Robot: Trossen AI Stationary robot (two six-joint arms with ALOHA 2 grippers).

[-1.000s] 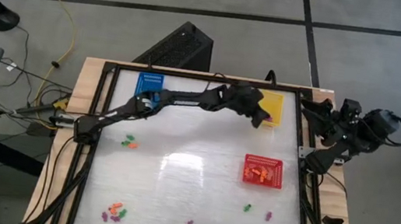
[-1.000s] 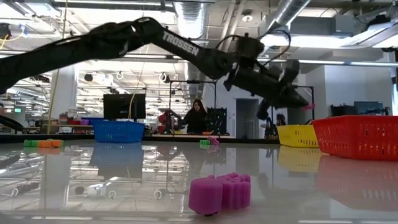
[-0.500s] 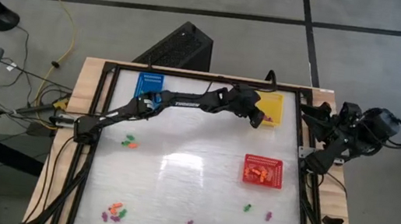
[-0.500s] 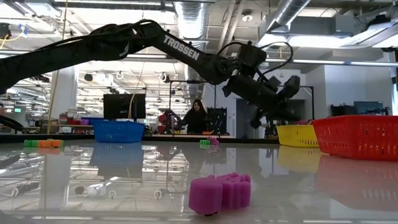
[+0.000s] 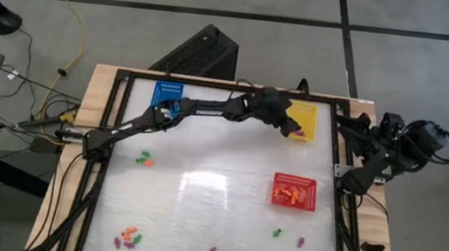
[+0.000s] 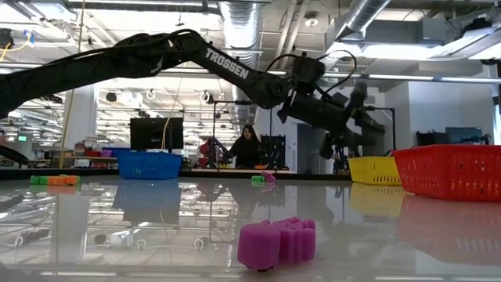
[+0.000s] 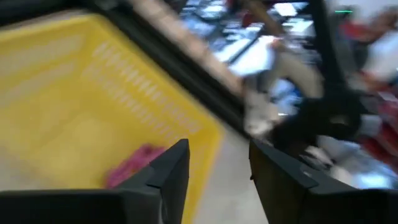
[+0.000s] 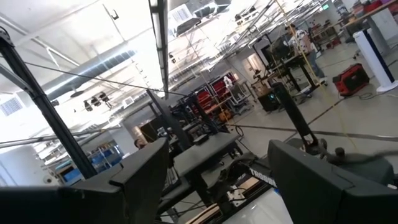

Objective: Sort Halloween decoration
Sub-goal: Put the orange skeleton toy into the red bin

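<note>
The left gripper (image 7: pixel 214 177) hangs over the yellow basket (image 5: pixel 304 119) with fingers parted and empty — a purple piece (image 7: pixel 132 165) lies inside. Orange pieces fill the red basket (image 5: pixel 295 193); scattered pieces (image 5: pixel 129 237) remain on the table (image 5: pixel 205 202) — sorting looks partway done. The right gripper (image 8: pixel 217 180) waits open off the table's edge.

Table top (image 5: pixel 225 187): we see a glossy, mirror-like white sheet | frame (image 5: pixel 221 85): matt black metal bars on pale wood | baskets, yellow (image 7: pixel 93 99), red (image 6: pixel 450 172), blue (image 6: pixel 147 164): perforated plastic, we note a slight sheen | purple piece (image 6: pixel 278 243): smooth, matt, ribbed.
</note>
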